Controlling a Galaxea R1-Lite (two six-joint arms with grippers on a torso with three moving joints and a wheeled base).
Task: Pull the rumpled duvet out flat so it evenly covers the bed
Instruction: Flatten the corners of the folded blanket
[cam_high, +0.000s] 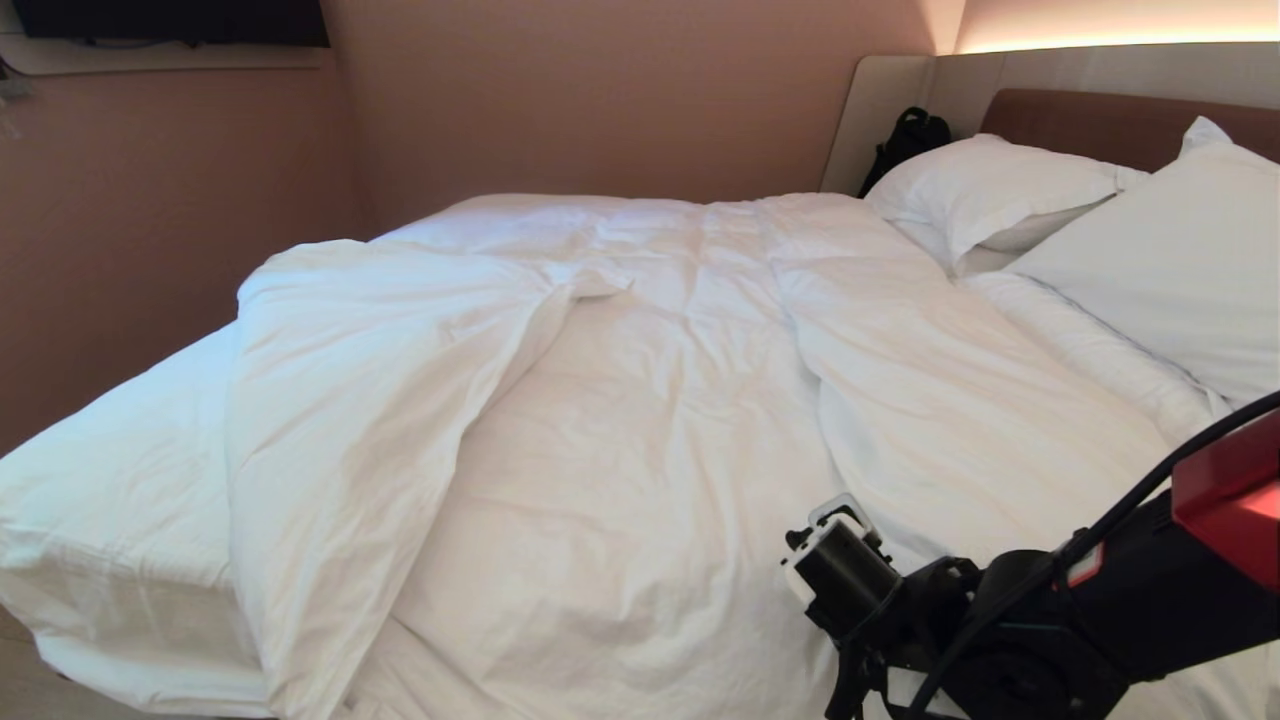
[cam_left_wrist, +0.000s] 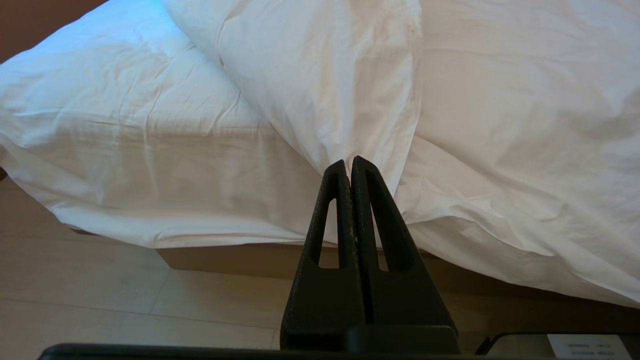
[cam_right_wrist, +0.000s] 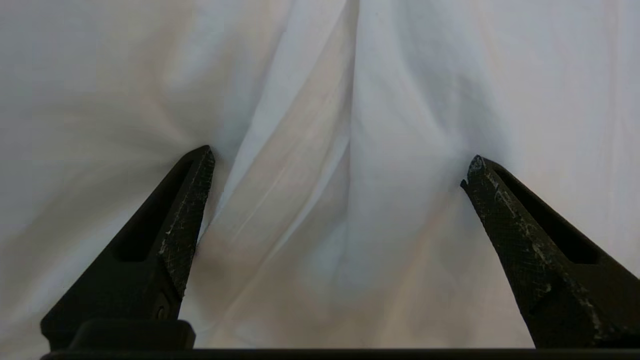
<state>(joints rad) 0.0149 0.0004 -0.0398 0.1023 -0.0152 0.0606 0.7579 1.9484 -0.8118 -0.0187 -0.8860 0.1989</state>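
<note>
White cotton fills the gap between the right gripper (cam_right_wrist: 337, 165)'s black textured fingers (cam_right_wrist: 187, 200), which you have spread wide with nothing between them; their tips sit at or just above a soft raised crease in the puffy white quilted duvet (cam_high: 640, 400), and contact cannot be confirmed. In the head view that arm reaches in at the near right edge of the wide low bed (cam_high: 110, 520).

The left gripper (cam_left_wrist: 350, 167) is parked off the bedside above the pale floor (cam_left_wrist: 100, 300), fingers pressed together and holding nothing.

The duvet lies bunched toward the middle and head of the bed, its foot-end portion folded back in a thick flap (cam_high: 350, 400). That leaves the thin fitted sheet (cam_high: 100, 470) bare at that end.

In my judgement the cover is light for its bulk, limp and compressible. A pinch on the top skin alone may slip off the filling. Take the full thickness at a hem or corner of the flap. Two plump white pillows (cam_high: 1150, 250) lie against the brown headboard panel (cam_high: 1100, 120).
</note>
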